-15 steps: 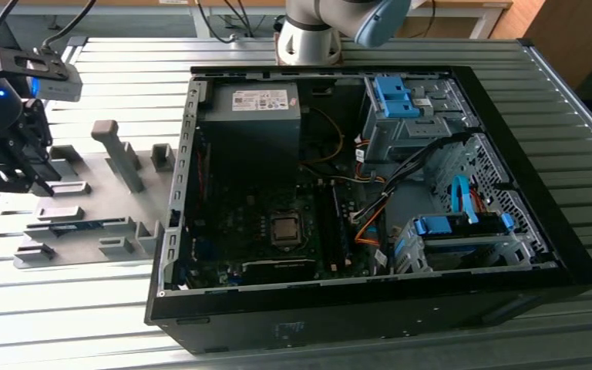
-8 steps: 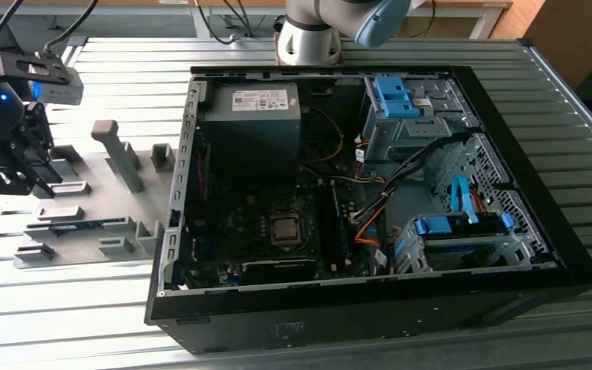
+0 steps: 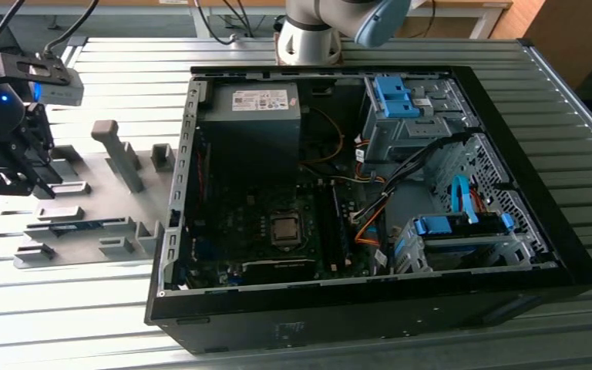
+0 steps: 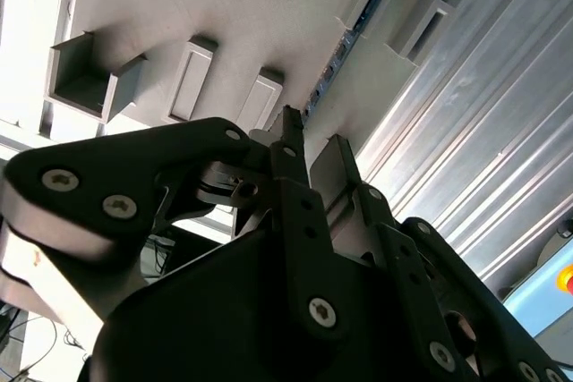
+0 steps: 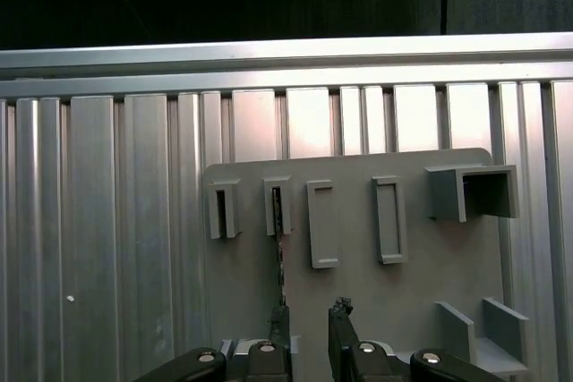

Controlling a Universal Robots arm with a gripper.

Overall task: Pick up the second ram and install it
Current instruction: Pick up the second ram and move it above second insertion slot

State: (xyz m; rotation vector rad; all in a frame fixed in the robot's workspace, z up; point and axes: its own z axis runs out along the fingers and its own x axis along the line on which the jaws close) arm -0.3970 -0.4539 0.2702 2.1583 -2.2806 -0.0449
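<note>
The second ram [image 3: 82,225] is a thin blue-green stick lying on edge in a slot of the grey fixture plate [image 3: 90,181] at the exterior view's left. In the first wrist view the second ram [image 5: 280,261] runs as a narrow dark line from a grey holder block toward my fingers. In the second wrist view the second ram [image 4: 345,46] shows its row of small chips. My gripper [image 3: 13,183] hangs above the plate's left part, open, with nothing between its fingers. One fingertip [image 5: 279,321] lines up with the stick's end, and the other fingertip [image 5: 340,315] stands beside it.
An open black computer case [image 3: 543,231] lies at the exterior view's right of the plate, with its motherboard [image 3: 265,231], cables and blue drive latches [image 3: 394,96]. Grey fixture blocks [image 3: 121,154] rise from the plate. The arm's base [image 3: 311,38] stands behind the case on the ribbed metal table [image 3: 59,308].
</note>
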